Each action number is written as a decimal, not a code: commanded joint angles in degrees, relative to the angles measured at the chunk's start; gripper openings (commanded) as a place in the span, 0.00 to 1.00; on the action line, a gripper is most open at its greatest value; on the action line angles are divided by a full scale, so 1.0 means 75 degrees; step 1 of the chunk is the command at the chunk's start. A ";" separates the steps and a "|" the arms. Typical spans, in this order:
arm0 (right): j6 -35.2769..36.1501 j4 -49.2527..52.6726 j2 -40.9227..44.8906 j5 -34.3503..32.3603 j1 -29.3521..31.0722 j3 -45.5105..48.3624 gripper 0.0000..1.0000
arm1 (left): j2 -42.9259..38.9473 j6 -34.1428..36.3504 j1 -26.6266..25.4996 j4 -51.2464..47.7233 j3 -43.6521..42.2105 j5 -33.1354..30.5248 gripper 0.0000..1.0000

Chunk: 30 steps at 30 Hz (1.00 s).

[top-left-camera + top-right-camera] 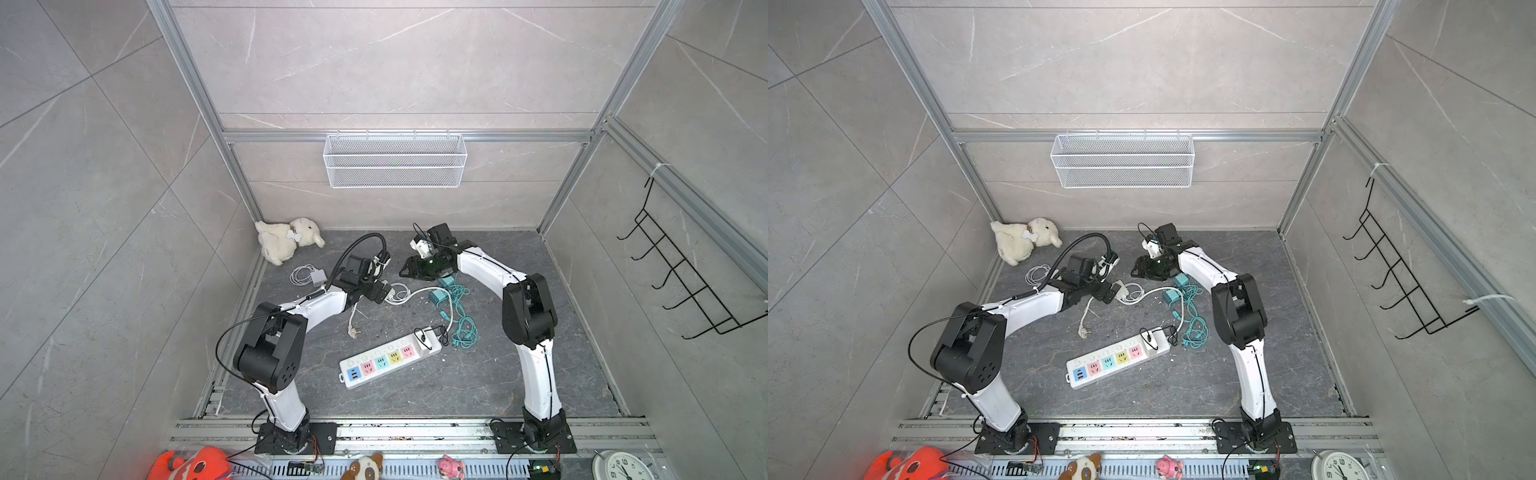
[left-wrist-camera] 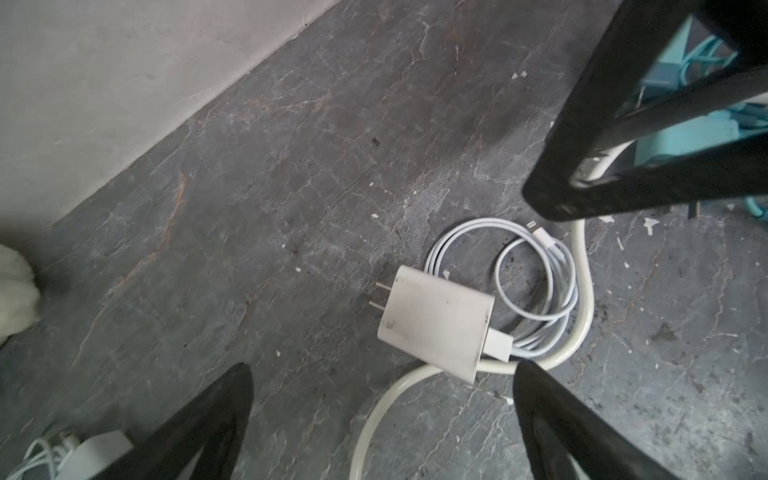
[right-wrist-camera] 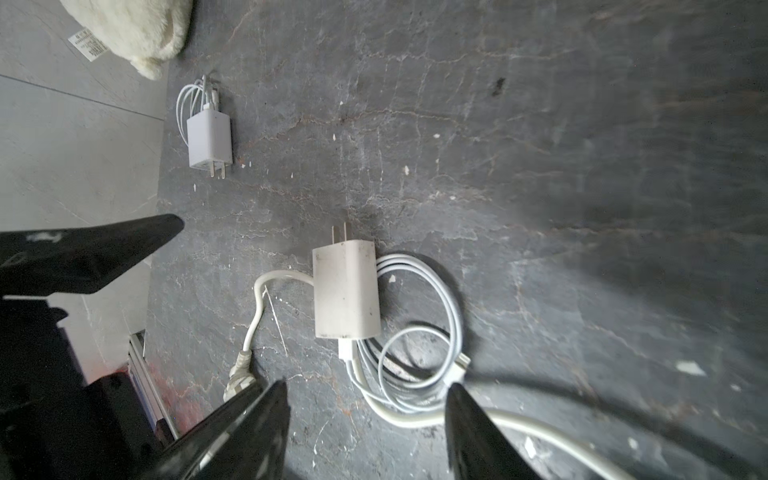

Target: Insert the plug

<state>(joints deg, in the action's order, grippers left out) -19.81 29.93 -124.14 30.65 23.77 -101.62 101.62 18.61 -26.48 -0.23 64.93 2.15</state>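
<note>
Overhead, left gripper (image 2: 382, 368) and right gripper (image 3: 368, 385) gape empty; pinching the white charger (image 2: 436, 320) squarely across its sides looks wisest.

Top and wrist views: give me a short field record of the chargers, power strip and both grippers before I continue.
left gripper: open, empty, near white charger
right gripper: open, empty, near same charger
white charger: flat on table, prongs bare
second charger: near plush toy
power strip: coloured sockets look empty
teal chargers: beyond power strip
</note>
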 commanded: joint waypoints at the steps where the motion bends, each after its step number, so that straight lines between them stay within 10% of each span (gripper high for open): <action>1: -0.0145 -0.0385 0.0645 -0.0116 -0.0180 0.0601 0.61 | 0.0490 -0.0019 -0.0022 -0.0881 0.0547 0.0678 0.99; 30: -0.0100 -0.0918 0.1534 0.0095 -0.0653 0.2001 0.60 | 0.2281 -0.0729 0.0167 -0.2683 0.2732 0.0788 0.91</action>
<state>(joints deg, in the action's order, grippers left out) -20.16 23.64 -114.93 30.46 19.05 -87.79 117.38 14.90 -25.45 -16.62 82.87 7.68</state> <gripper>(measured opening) 0.603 0.917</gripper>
